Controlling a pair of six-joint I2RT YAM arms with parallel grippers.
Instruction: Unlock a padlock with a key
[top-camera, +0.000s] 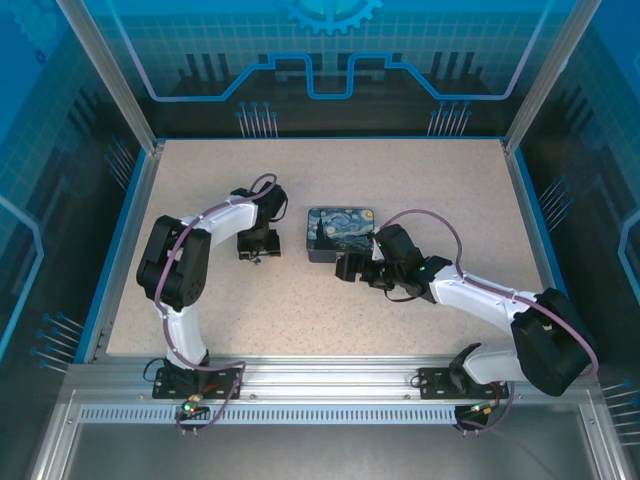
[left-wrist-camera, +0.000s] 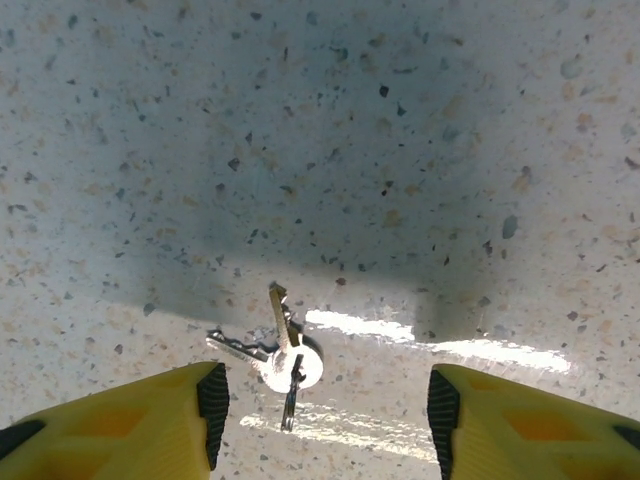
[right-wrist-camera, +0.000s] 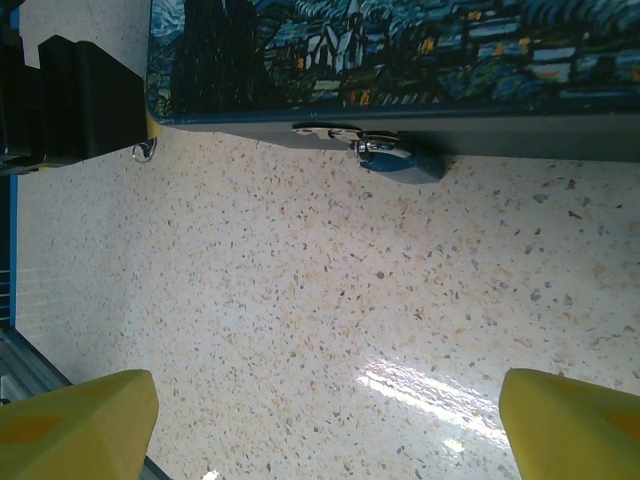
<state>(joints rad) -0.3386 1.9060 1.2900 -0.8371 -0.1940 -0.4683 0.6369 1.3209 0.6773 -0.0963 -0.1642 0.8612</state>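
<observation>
A small bunch of silver keys (left-wrist-camera: 285, 352) on a ring lies flat on the speckled table, between and just ahead of my left gripper's (left-wrist-camera: 322, 425) yellow fingertips. That gripper (top-camera: 258, 246) is open and hangs over them without touching. The padlock (right-wrist-camera: 398, 161), small with a bluish body and a silver shackle, hangs from the hasp on the front wall of the painted night-sky box (right-wrist-camera: 400, 50). My right gripper (right-wrist-camera: 322, 430) is open and empty, facing that wall from a short distance. It sits at the box's near side (top-camera: 357, 268).
The painted box (top-camera: 342, 232) stands mid-table between the two grippers. The black body of the left gripper (right-wrist-camera: 80, 95) shows left of the box. Open speckled tabletop lies all round, bounded by a blue rim (top-camera: 120, 250) and metal frame posts.
</observation>
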